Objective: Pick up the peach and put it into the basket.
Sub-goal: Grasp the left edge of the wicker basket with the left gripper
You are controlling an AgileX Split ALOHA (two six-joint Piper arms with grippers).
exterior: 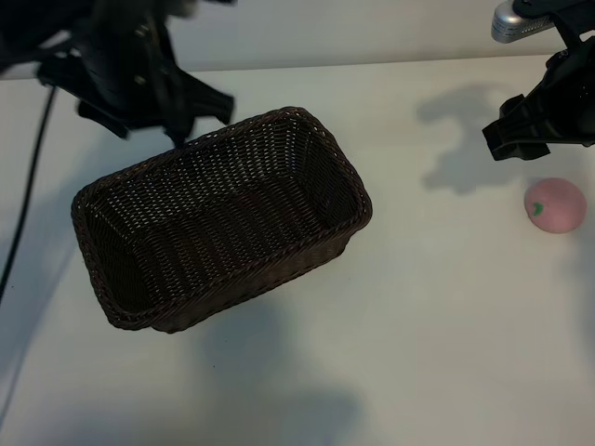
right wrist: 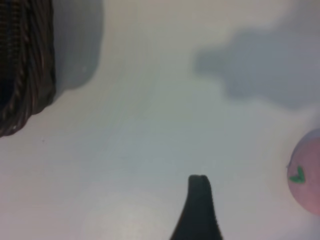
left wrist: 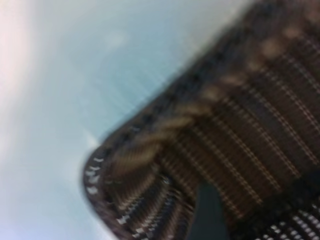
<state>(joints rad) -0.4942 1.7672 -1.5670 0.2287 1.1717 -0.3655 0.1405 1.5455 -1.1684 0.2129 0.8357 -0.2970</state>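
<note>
From where I stand, the peach (exterior: 556, 205) sits on the table at about five o'clock from the right gripper (exterior: 521, 139), whose jaws hang shut and empty. It is far nearer than the left gripper (exterior: 181, 125), also shut, above the basket (exterior: 223, 218) at its eleven o'clock rim.

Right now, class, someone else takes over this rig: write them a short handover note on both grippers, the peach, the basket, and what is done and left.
Left gripper: shut, empty, at the far rim of the basket.
Right gripper: shut, empty, hovering just beyond the peach, not touching it.
Peach: on the table, well right of the basket.
Basket: empty, set at an angle, left of centre.
Done: nothing yet.
Left: grasp the peach, carry it over, release it into the basket.
</note>
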